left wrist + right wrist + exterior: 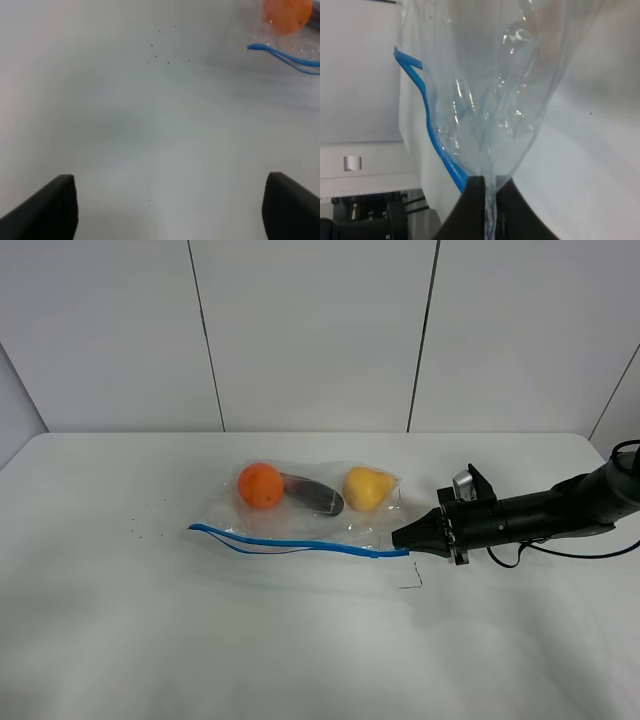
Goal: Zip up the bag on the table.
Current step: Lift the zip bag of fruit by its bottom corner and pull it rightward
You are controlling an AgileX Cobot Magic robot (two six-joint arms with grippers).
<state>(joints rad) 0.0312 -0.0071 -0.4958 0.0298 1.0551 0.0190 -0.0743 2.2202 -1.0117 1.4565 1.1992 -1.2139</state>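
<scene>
Currently the clear crinkly plastic zip bag [300,525] holding fruit lies midway across the plain white worktop [150,640], nearer the far edge, its blue zip strip [310,546] facing the near edge. My right jaws are clamped on the bag's corner at the strip's right end. My left jaws stand apart over bare surface further left. The strip's tracks gape at its left end, so I judge the sealing largely ahead of me.

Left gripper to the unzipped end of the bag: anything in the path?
Nothing visible does. In the left wrist view, only bare table with a few tiny dark specks lies between the open left gripper and the bag with its blue zip strip. The right gripper pinches the bag's other corner.
</scene>
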